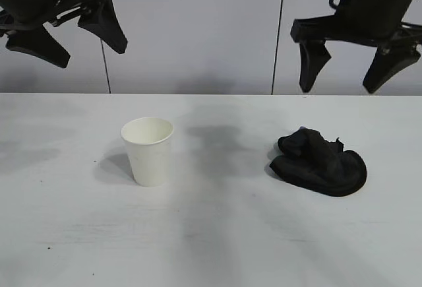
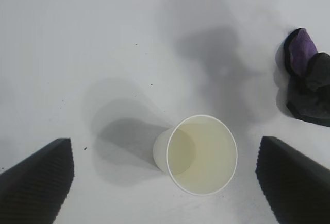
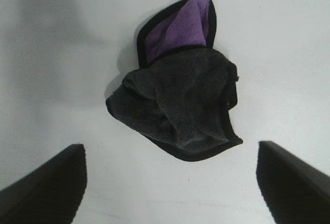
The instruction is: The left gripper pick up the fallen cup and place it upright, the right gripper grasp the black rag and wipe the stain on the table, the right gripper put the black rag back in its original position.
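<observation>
The white paper cup [image 1: 148, 150] stands upright on the white table [image 1: 211, 234], left of centre; it also shows from above in the left wrist view [image 2: 198, 154]. The black rag [image 1: 320, 161] lies bunched on the table at the right, its purple patch showing in the right wrist view [image 3: 178, 87]. No stain shows on the table. My left gripper [image 1: 92, 48] hangs open and empty high above the table's left, up and left of the cup. My right gripper [image 1: 343, 79] hangs open and empty high above the rag.
A grey panelled wall [image 1: 198, 30] stands behind the table. The rag's edge shows at the side of the left wrist view [image 2: 309, 82]. Faint shadows of the arms lie on the table between cup and rag.
</observation>
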Controlling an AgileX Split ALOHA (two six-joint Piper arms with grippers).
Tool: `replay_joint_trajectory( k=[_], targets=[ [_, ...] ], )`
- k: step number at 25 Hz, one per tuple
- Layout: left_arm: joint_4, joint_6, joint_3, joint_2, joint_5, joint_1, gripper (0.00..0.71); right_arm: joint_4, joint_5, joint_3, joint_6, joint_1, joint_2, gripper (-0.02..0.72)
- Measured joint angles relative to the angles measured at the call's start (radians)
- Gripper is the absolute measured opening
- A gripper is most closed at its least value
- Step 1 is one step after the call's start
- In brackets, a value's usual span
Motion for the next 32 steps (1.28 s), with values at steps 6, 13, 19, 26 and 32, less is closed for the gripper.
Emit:
replay_joint_trajectory(
  k=[6,13,19,26,32],
  targets=[
    [0.0,0.0,0.0,0.0,0.0,0.0,0.693,0.077,-0.011,0.002,0.003,-0.09,-0.079,0.631],
    [0.0,0.0,0.0,0.0,0.0,0.0,0.693,0.198,-0.029,0.013,-0.048,-0.107,-0.079,0.631],
    [0.0,0.0,0.0,0.0,0.0,0.0,0.693,0.207,-0.07,0.116,-0.056,-0.107,-0.079,0.631],
    [0.0,0.0,0.0,0.0,0.0,0.0,0.693,0.241,-0.111,0.148,-0.066,-0.107,-0.079,0.631],
    [0.0,0.0,0.0,0.0,0.0,0.0,0.693,0.247,-0.111,0.148,-0.072,-0.107,-0.079,0.631]
  ],
)
